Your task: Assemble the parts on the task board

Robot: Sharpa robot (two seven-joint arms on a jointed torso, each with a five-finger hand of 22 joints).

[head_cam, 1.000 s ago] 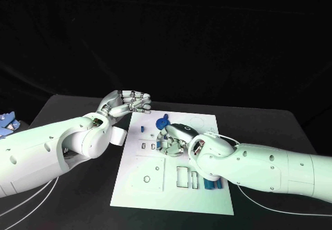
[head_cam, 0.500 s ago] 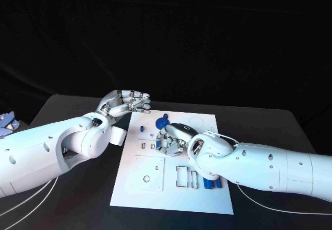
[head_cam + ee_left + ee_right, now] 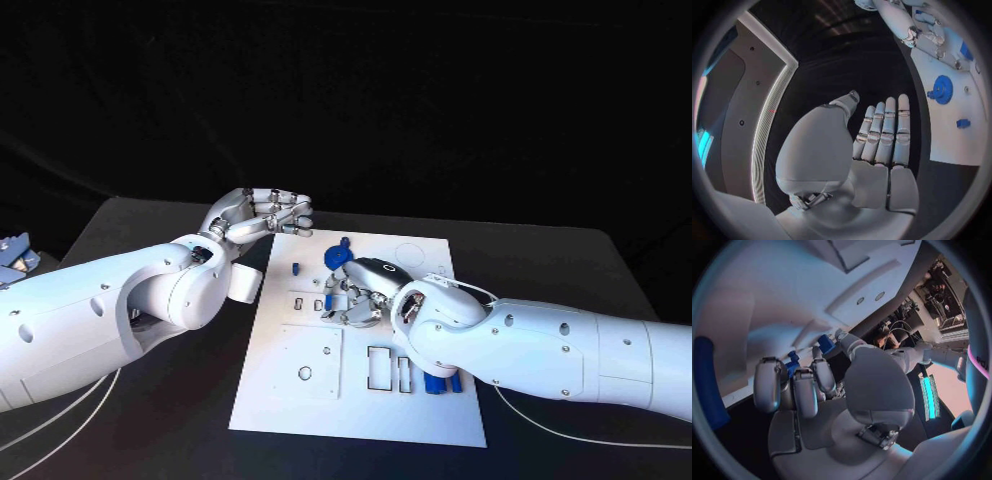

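Blue part (image 3: 826, 344) pinched in the right robot hand (image 3: 361, 296) mid-board (image 3: 361, 420), probably for slotting in, while the left robot hand (image 3: 264, 214) waits empty, fingers loosely bent, at 11 o'clock.

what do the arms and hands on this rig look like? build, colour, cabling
Two glossy white arms with rounded, bulbous shells dotted with small dark screw holes. Each ends in a silver metallic segmented hand: left hand, right hand, whose back carries a dark oval patch. Thin white cables trail from under both arms across the black table.
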